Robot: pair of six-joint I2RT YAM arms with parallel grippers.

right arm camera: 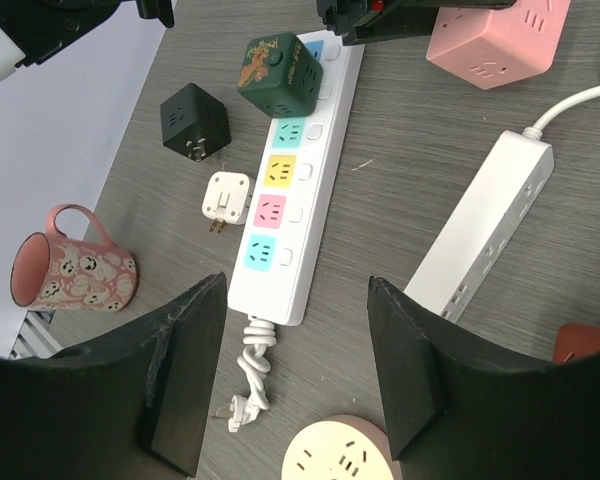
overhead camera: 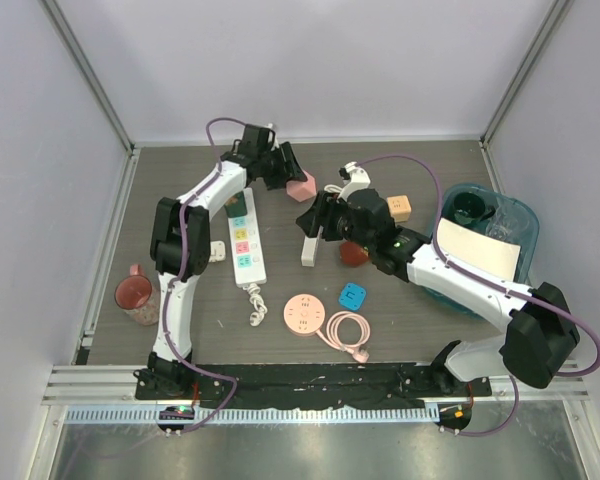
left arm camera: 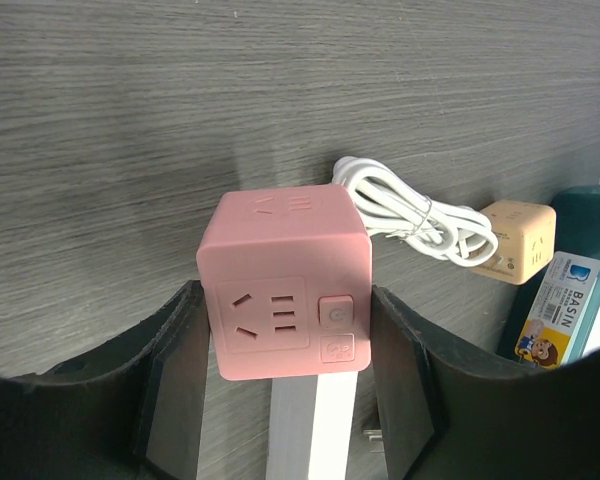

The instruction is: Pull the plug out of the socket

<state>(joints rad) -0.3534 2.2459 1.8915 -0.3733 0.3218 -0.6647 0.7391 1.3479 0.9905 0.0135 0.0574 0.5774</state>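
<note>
While the left jaws clamp the pink cube socket [left arm camera: 285,290] at the counter's [overhead camera: 410,325] far side, the right jaws hang open, empty, by the white strip [right arm camera: 480,230].

Left claw [left arm camera: 290,340] clamped — right claw [right arm camera: 292,340] spread wide

Looks like a robotics lab, a closed test cell. Walled on three sides by plain white panels [overhead camera: 310,60] set in metal posts [overhead camera: 90,75]. Fitted with a left arm [overhead camera: 170,240] and a right arm [overhead camera: 460,280], bolted to a black rail [overhead camera: 310,378] at the near edge of a grey wood-grain table [overhead camera: 410,170]. Strewn with a long power strip [overhead camera: 246,245], a pink socket cube [overhead camera: 301,186], a mug [overhead camera: 135,293] and a bin [overhead camera: 527,212].
</note>
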